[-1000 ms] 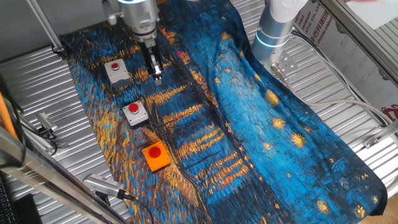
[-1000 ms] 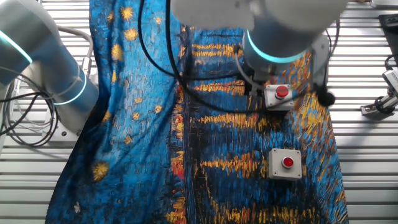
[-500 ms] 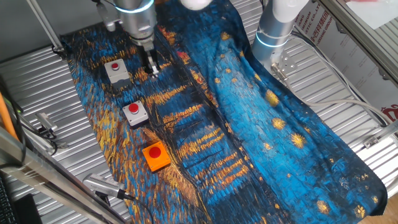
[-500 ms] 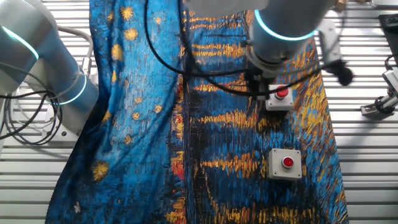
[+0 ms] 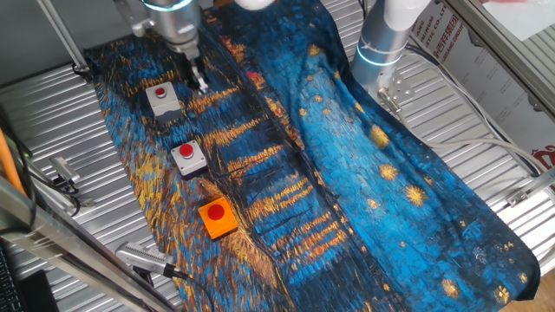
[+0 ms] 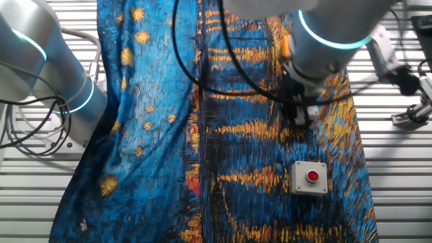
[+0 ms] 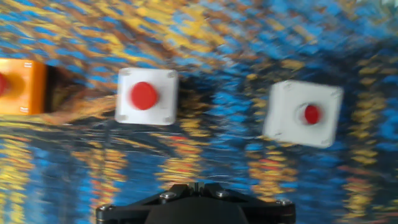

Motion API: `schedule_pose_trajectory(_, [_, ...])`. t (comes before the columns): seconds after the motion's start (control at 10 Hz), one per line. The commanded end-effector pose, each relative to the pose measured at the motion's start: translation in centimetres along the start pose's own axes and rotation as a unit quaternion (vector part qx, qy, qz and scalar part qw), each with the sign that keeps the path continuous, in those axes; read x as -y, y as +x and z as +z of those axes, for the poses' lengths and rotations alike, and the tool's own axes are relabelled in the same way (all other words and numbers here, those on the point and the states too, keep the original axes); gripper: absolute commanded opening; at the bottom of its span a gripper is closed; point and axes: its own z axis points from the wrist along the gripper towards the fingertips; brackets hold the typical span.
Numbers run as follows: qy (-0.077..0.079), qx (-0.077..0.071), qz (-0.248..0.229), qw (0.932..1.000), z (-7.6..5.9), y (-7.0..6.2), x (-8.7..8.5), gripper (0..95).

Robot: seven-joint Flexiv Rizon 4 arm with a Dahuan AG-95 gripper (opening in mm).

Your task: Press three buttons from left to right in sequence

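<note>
one fixed view shows the gripper (image 5: 200,84) hanging above the painted cloth (image 5: 347,173), just beside the far grey-based button (image 5: 162,99), on the side of that button away from the near cloth edge. the three buttons lie in one row along that edge: far grey-based button, middle grey-based button (image 5: 187,158), then the orange-based button (image 5: 216,217) nearest the camera. the row's long axis runs roughly parallel to the cloth edge.

the coming move turns on a short sideways offset: the fingertips must shift across to stand over a red cap before descending. which end of the row counts as left is a judgement; in the hand view the orange-based button (image 7: 15,86) sits at the left edge, so it is probably first in sequence, and it is the one farthest from the gripper.

each button is a small square box with a round red cap at its centre. the hand view is blurred, and the other fixed view hides the fingertips behind the arm; the fingers are closed.
</note>
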Motion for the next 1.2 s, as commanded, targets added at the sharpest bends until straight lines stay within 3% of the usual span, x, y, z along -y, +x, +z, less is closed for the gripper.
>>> schedule_pose_trajectory(0.1, [0.0, 0.0, -0.009, 1.0, 1.2, -0.6, 1.2, 0.0])
schedule_pose_trajectory(0.4, [-0.002, -0.003, -0.021, 0.9998, 2.2, -1.5, 2.4, 0.0])
schedule_pose_trajectory(0.8, [-0.004, -0.013, -0.033, 0.9993, 1.5, -2.6, 4.4, 0.0])
schedule_pose_trajectory(1.2, [-0.011, -0.015, -0.055, 0.9983, 2.4, -3.5, 6.7, 0.0])
